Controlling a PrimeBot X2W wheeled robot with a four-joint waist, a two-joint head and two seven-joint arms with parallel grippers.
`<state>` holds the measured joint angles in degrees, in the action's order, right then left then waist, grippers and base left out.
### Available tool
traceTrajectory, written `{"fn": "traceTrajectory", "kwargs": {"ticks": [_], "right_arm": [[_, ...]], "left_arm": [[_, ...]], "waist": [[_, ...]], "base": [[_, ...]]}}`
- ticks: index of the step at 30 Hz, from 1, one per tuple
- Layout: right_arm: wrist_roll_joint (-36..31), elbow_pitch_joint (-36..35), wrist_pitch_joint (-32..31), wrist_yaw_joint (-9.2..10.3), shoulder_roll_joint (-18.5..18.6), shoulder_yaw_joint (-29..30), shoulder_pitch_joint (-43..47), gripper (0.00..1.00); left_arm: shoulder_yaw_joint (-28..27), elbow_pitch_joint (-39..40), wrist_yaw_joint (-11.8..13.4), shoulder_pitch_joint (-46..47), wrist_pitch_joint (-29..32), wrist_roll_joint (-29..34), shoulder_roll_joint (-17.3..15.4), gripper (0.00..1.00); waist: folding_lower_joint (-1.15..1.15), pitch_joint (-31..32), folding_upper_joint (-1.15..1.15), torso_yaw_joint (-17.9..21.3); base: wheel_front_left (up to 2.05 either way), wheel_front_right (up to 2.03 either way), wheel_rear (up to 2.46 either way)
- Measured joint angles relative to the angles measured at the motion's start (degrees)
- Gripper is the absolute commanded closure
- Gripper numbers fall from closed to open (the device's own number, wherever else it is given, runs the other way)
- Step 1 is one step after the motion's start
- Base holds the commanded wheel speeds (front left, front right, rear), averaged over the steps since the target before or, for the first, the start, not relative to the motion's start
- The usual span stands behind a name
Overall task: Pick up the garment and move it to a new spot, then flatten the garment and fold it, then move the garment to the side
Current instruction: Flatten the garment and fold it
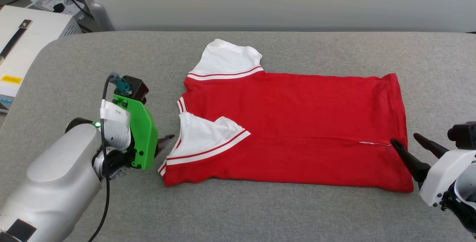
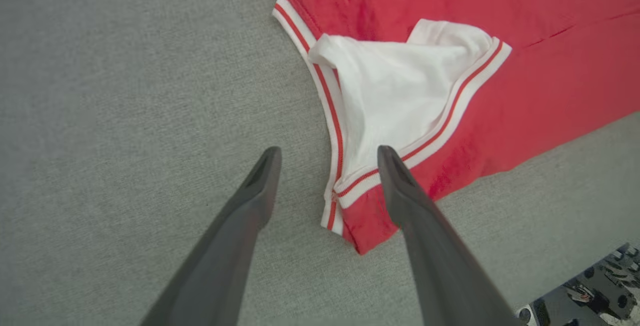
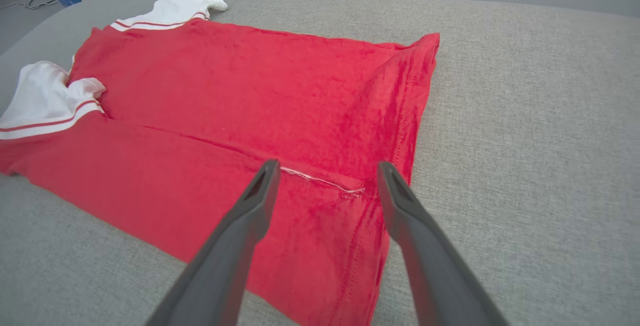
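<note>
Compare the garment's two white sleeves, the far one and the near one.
The far sleeve sticks out past the red body onto the grey surface; the near sleeve is folded in over the red body. The far sleeve lies fairly smooth; the near sleeve is bunched at its open end. Both are white with red-striped trim.

Garment (image 1: 290,123): red jersey T-shirt, 2 white short sleeves, red-and-white striped trim. Lies flat on grey fabric tabletop (image 1: 260,212), neck end to the left, hem (image 1: 399,123) to the right. Near long side folded over onto the body; near sleeve (image 1: 200,138) lies on top of the red. Far sleeve (image 1: 225,60) sticks out at far left. Short white thread (image 1: 373,144) along the fold line near the hem.
</note>
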<state>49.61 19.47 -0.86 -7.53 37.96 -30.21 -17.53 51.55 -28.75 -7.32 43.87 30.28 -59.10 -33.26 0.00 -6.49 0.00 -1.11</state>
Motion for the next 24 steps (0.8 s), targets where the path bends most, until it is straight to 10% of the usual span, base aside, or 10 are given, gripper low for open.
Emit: {"fn": "traceTrajectory", "kwargs": {"ticks": [22,24], "right_arm": [[-2.5,-3.0,-3.8,0.0,-3.7,2.1,0.3,0.0],[-2.7,-3.0,-3.8,0.01,-3.7,2.3,0.1,0.0]], "left_arm": [[6.2,-7.0,0.0,-1.8,9.9,-4.8,0.3,0.0],[6.6,-7.0,0.0,-1.8,9.3,-4.8,0.0,0.89]], "waist": [[0.0,-4.9,0.0,4.3],[0.0,-5.1,0.0,4.5]], "base": [[0.0,0.0,0.0],[0.0,0.0,0.0]]}}
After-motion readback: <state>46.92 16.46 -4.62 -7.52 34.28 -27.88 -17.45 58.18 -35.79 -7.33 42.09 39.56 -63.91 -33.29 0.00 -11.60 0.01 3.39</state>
